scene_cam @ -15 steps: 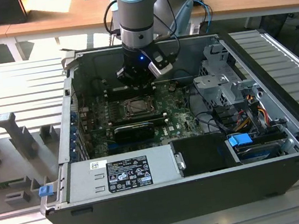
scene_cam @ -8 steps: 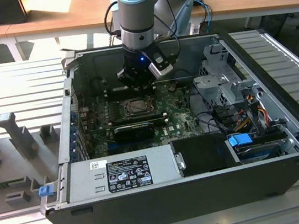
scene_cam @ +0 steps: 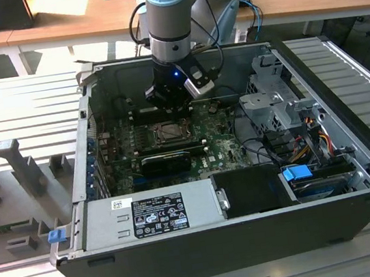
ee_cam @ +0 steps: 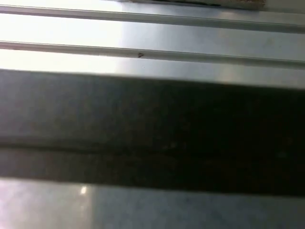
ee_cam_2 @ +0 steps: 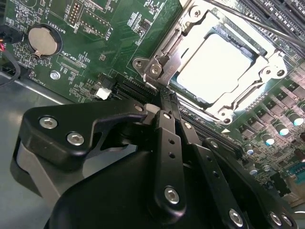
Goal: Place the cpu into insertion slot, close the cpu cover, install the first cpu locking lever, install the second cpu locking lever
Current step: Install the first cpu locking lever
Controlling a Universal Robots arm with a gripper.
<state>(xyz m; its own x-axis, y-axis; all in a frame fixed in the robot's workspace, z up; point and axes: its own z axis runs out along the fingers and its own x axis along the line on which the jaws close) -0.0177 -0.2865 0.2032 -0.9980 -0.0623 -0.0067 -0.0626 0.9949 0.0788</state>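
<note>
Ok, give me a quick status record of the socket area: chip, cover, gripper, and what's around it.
cpu: pale metal face seated in the insertion slot
cpu cover: silver frame lying down over the chip's edges, chip showing through its window
gripper: fingers together, tips at the cover's hinge corner in the second wrist view; above the slot in the exterior view
locking levers: a thin rod runs along the cover; latched or not, cannot tell
nearby: coin battery on the green motherboard
</note>
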